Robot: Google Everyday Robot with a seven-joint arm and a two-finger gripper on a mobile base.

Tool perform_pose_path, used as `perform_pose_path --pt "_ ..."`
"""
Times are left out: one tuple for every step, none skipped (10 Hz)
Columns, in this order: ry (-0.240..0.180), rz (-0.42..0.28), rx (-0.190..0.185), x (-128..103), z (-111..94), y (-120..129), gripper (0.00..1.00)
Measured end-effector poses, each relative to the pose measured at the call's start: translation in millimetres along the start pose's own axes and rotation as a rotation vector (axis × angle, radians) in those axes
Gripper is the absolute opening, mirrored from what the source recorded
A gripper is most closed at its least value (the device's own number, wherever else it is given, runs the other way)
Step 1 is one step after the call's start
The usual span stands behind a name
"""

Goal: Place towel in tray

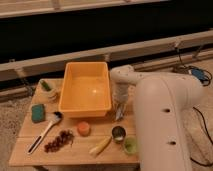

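Note:
The orange tray (85, 92) stands at the back middle of the wooden table (30, 150) and looks empty inside. My gripper (119, 113) hangs on the white arm (155, 115) and points down at the tabletop, just right of the tray's front right corner. A grey towel shows at the gripper; the arm hides the right part of the table.
A green sponge (38, 112) and a small bowl with a green item (48, 89) sit left of the tray. In front lie a spoon (44, 133), grapes (59, 141), an orange fruit (83, 128), a banana (100, 146), a metal cup (118, 133) and a green cup (130, 145).

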Motion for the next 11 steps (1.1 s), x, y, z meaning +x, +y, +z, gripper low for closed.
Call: perform_pose_path --pt "-0.011 0.028 0.001 0 -5 -5 0.0" --pt "-0.026 0.046 0.002 0 -12 -9 0.0" --pt "-0.057 0.076 0.0 1 -28 -18 0.0" --pt "-0.081 0.092 0.0 2 -40 -26 0.0" --pt "-0.114 0.106 -0.002 4 -59 -34 0.0" --pt "-0.146 0.106 -0.001 7 -79 -37 0.0" --pt "-0.184 0.098 -0.001 10 -103 -37 0.0" --pt "-0.218 0.088 0.002 13 -126 -37 0.0" --pt "-0.25 0.072 0.002 16 -151 -36 0.0" --pt "-0.281 0.045 0.004 17 -173 -30 0.0" --pt "-0.302 0.01 0.001 18 -189 -15 0.0"
